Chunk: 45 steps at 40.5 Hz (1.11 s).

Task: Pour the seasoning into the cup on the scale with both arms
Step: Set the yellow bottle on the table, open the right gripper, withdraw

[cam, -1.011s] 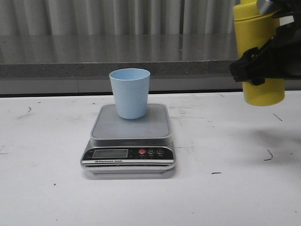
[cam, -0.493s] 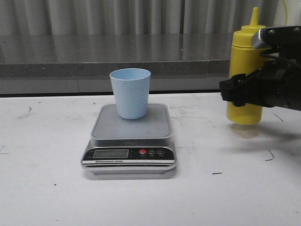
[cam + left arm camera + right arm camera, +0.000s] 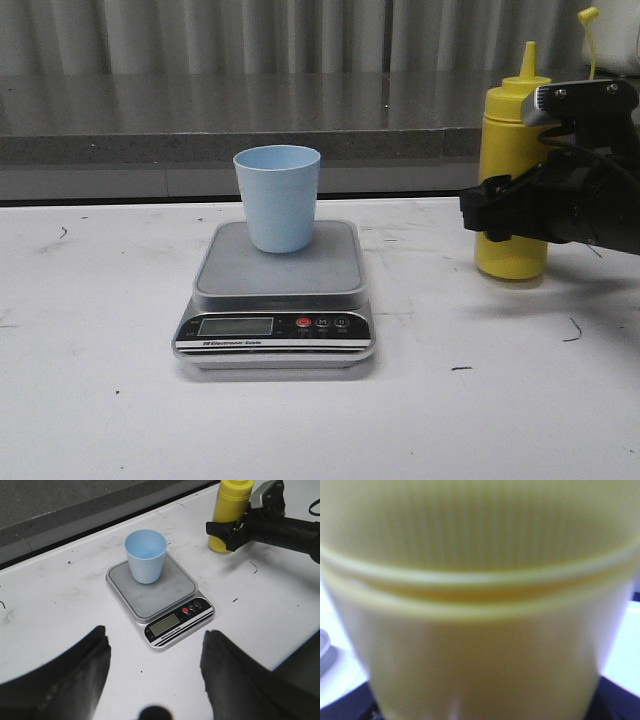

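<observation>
Fingers of the left gripper (image 3: 155,680) spread wide, holding nothing. Beyond, the scale (image 3: 275,300) carries the light, stiff cup (image 3: 278,198). Farther right, the right gripper (image 3: 515,215) clamps the seasoning (image 3: 510,170) mid-body as it stands upright on the table; soft plastic, so a firm low grip probably suits.

On the desk (image 3: 100,400) there are one yellow seasoning bottle (image 3: 510,180) at three o'clock, one pale blue cup (image 3: 278,198), one scale (image 3: 276,300) with one red button (image 3: 302,323) and two dark buttons (image 3: 331,322), and two grippers: right gripper (image 3: 500,215), left gripper (image 3: 155,680).
</observation>
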Each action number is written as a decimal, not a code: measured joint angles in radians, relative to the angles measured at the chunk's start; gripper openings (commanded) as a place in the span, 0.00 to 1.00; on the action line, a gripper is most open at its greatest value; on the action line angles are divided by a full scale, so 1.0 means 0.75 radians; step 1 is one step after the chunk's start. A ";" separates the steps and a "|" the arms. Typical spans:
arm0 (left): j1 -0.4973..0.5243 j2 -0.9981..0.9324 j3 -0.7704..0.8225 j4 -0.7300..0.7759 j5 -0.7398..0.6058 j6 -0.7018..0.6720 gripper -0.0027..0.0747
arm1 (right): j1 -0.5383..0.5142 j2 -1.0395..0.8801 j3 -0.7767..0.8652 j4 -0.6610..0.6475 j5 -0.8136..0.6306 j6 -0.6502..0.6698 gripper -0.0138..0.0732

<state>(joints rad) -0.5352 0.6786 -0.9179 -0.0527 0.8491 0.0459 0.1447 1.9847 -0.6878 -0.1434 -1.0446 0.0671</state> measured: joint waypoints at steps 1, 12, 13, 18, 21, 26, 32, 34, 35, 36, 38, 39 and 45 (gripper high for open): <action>0.000 0.000 0.000 0.000 0.000 0.000 0.55 | 0.000 0.000 0.000 0.000 0.003 0.000 0.59; 0.000 0.000 0.000 0.000 0.000 0.000 0.55 | 0.000 0.002 -0.001 0.000 0.028 0.061 0.84; 0.000 0.000 0.000 0.000 0.000 0.000 0.55 | 0.000 0.002 -0.003 0.000 0.019 0.065 0.85; 0.000 0.000 0.000 0.000 0.000 0.000 0.55 | 0.000 0.002 -0.006 0.000 0.008 0.068 0.89; 0.000 0.000 0.000 0.000 0.000 0.000 0.55 | 0.000 0.002 -0.006 0.000 0.006 0.068 0.89; 0.000 0.000 0.000 0.000 0.000 0.000 0.55 | 0.000 0.002 0.013 0.000 -0.029 0.070 0.89; 0.000 0.000 0.000 0.000 0.000 0.000 0.55 | 0.000 0.002 0.082 0.000 -0.089 0.070 0.89; 0.000 0.000 0.000 0.000 0.000 0.000 0.55 | 0.000 0.000 0.110 0.000 -0.104 0.070 0.89; 0.000 0.000 0.000 0.000 0.000 0.000 0.55 | 0.000 0.000 0.127 0.000 -0.109 0.070 0.89; 0.000 0.000 0.000 0.000 0.000 0.000 0.55 | 0.000 -0.003 0.140 0.000 -0.111 0.070 0.89; 0.000 0.000 0.000 0.000 0.000 0.000 0.55 | 0.000 -0.009 0.170 0.003 -0.114 0.070 0.89; 0.000 0.000 0.000 0.000 0.000 0.000 0.55 | 0.000 -0.016 0.183 0.006 -0.114 0.070 0.89; 0.000 0.000 0.000 0.000 0.000 0.000 0.55 | 0.000 -0.079 0.287 0.009 -0.114 0.070 0.89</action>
<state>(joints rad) -0.5352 0.6786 -0.9179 -0.0527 0.8491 0.0459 0.1447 1.9251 -0.4726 -0.1368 -1.1303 0.1198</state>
